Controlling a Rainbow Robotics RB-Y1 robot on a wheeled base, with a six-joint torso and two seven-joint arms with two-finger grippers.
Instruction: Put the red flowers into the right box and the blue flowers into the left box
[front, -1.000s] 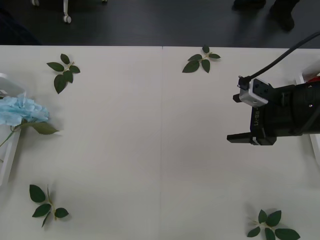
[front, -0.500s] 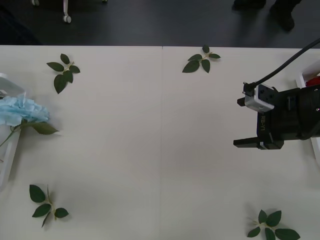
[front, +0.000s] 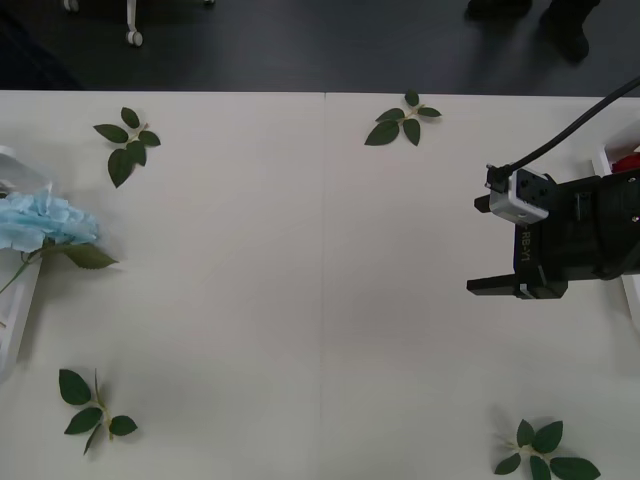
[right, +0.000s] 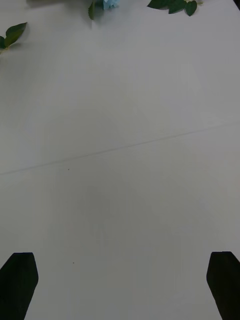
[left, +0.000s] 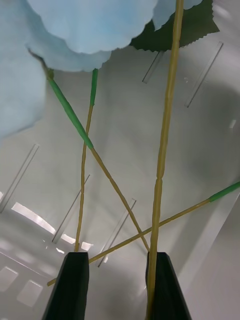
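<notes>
Left edge of the table: the shallow white rectangular plastic left box (front: 12, 330), partly in frame, with a pale sky-blue puffy blue flower (front: 45, 220) lying over its rim, its green leaf (front: 88, 258) out on the cream tabletop (front: 250, 300). Left wrist view: the left gripper (left: 119, 285) with black fingers (left: 75, 285) set a narrow gap apart, above the white floor of the left box (left: 200, 150); several thin yellow-green stems (left: 162, 165) of the blue flowers (left: 90, 25) cross below it, and one stem runs down along the inner edge of one finger; whether it is pinched cannot be told. Loose green leaf sprigs lie at the far left (front: 127, 143), near left (front: 88, 405), far centre (front: 400, 120) and near right (front: 545, 452) of the table. Right side: the black right gripper (front: 497, 286) hovers over bare tabletop, pointing toward the centre of the table. Right wrist view: its two black fingertips (right: 19, 280) sit wide apart at the corners, released and holding nothing, with only table surface (right: 120, 175) between them. At the right edge, a sliver of the white rim of the right box (front: 603, 158) with a trace of red (front: 628, 158) beside it
</notes>
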